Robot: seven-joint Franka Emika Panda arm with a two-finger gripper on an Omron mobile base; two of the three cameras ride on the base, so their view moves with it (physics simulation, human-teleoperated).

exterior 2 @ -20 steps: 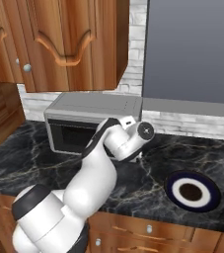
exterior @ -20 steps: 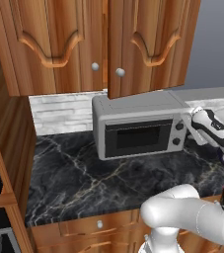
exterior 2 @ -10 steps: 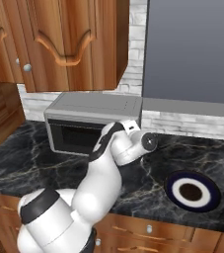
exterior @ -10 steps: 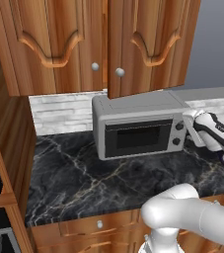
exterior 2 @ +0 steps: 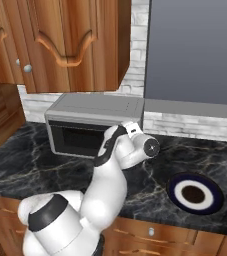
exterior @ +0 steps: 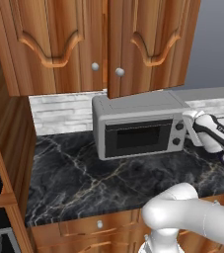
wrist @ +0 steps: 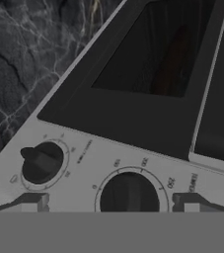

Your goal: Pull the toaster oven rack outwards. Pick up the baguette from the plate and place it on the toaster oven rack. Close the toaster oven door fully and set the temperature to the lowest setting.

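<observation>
The toaster oven (exterior: 140,128) sat on the dark marble counter (exterior: 79,173) under the wood cabinets (exterior: 84,44), door shut as far as both base views showed. The plate (exterior 2: 194,194) was off to the right on the counter and bare, and through the toaster oven door (wrist: 148,54) glass in the hand view there was a reddish-brown streak that I took for the baguette (wrist: 172,59) already inside. So my read was only the temperature step was left.

The gripper (wrist: 111,202) was parked right at the control panel, fingers spread apart, one fingertip (wrist: 29,202) on each side of the big round knob (wrist: 129,195) with numbers printed around it. A second, smaller knob (wrist: 42,162) with a pointer sat just beside it. The hand view was rolled, so which knob was upper and which lower was hard to call from it.

Tips for doing it well, as I judged it:
- make sure the numbered one really is the temperature dial before closing
- keep it centred between the fingers so they bite evenly
- push in enough that the pads are on the knob's sides, not its face
- squeeze firmly, then rotate the wrist toward the small numbers until it stops
- don't drag sideways, the oven could slide on the counter
</observation>
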